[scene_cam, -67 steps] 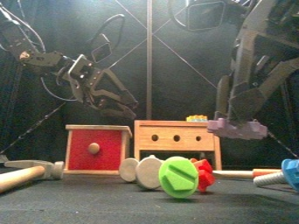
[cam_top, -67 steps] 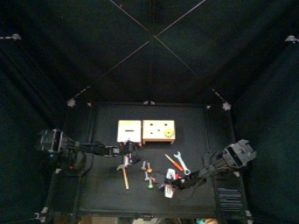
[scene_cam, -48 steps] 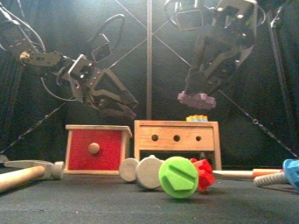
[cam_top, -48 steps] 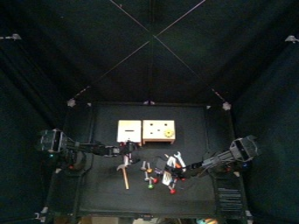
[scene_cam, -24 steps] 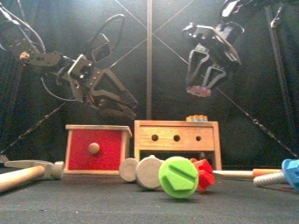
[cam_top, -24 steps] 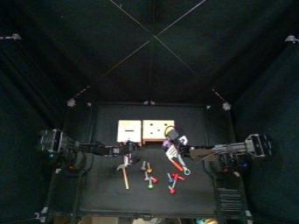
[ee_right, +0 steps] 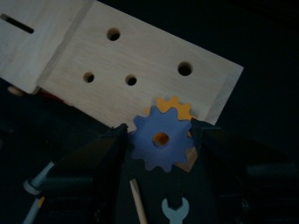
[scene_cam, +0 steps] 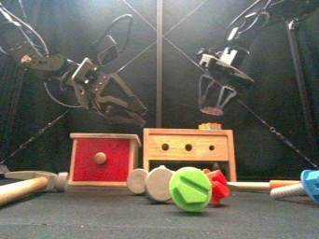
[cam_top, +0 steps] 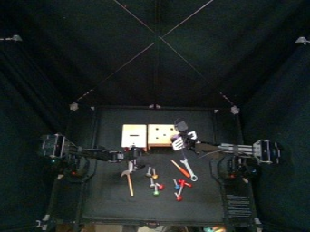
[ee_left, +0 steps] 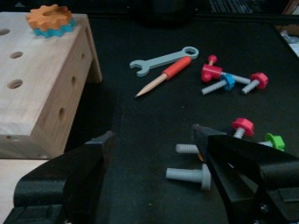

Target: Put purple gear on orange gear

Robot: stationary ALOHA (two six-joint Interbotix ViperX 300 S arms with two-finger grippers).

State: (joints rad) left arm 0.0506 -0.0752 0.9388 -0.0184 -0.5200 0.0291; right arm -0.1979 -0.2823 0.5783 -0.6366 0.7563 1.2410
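You have open air between the purple gear (ee_right: pixel 162 140) and orange gear (ee_right: pixel 176 108); bolts (ee_left: pixel 228 80) and wrench (ee_left: pixel 163 60) crowd the worktop (ee_left: pixel 140 131) beside the wooden block (ee_left: pixel 41 79).

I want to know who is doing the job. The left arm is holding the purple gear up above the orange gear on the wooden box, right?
Not quite. The right gripper holds the purple gear, not the left. The right wrist view shows it clamped between that arm's jaws, above the orange gear on the wooden box. The left gripper is open and holds nothing, as the left wrist view shows.
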